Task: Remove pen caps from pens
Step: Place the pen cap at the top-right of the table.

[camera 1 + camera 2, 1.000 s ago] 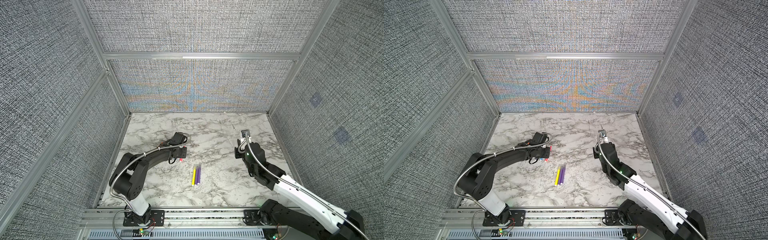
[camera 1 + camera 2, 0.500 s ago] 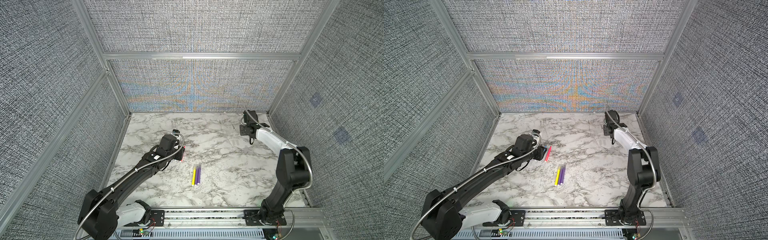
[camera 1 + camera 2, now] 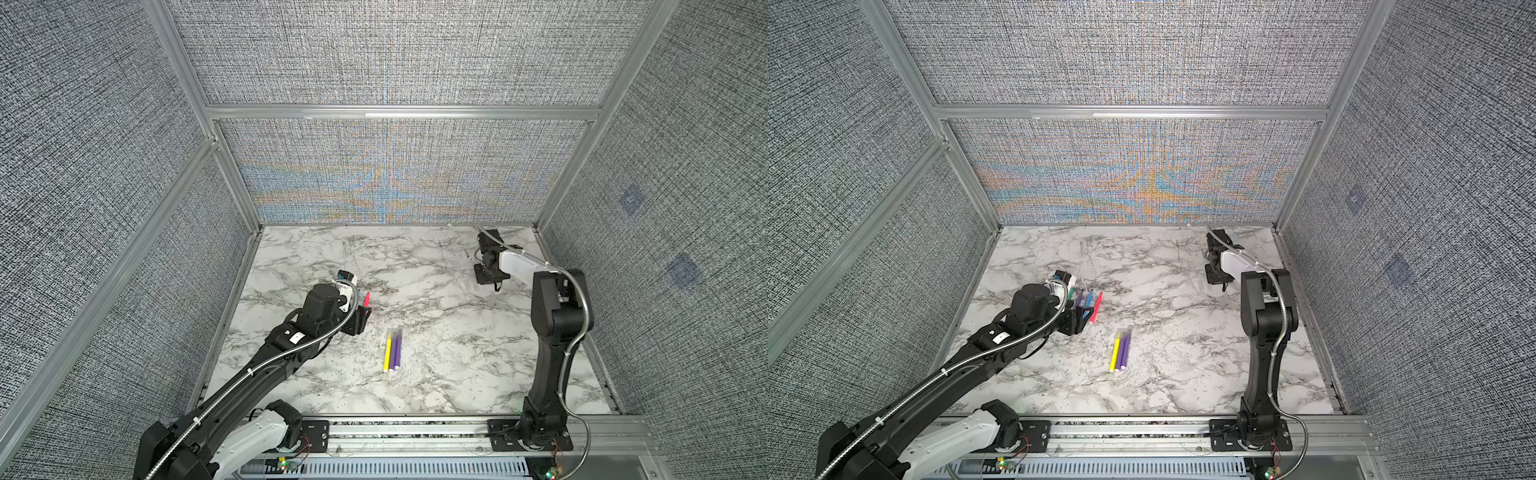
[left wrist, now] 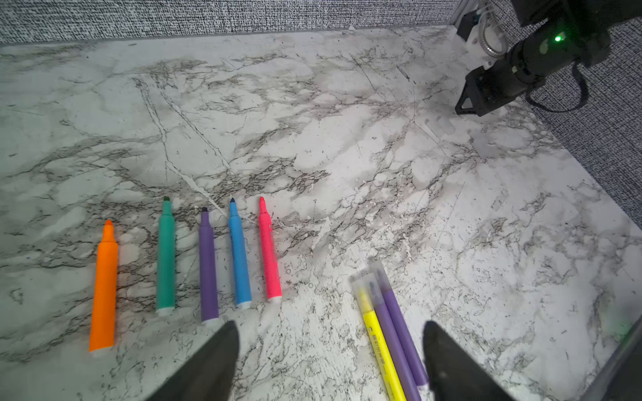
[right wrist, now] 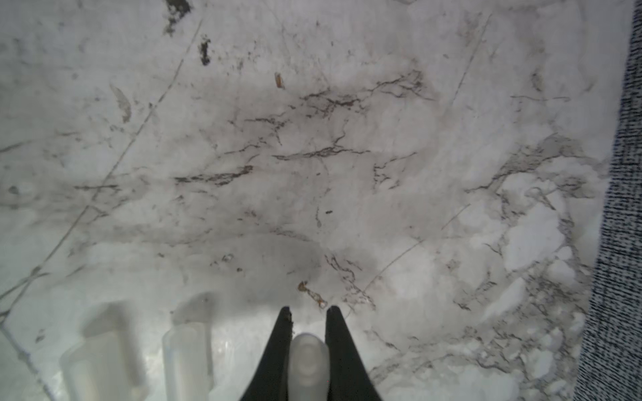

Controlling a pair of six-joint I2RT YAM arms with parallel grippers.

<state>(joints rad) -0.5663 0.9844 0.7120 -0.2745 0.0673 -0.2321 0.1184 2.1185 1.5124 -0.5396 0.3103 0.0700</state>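
The left end effector [image 4: 330, 328] is held spread wide, empty, above the surface [image 4: 347, 139]. A clear pen cap [image 5: 307, 357] is clamped in the right end effector [image 5: 307, 310].

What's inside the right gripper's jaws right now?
A clear pen cap, pinched in the right gripper, with its rounded end showing. The black fingers cover its sides and its far end runs off the picture, so its full length cannot be seen.
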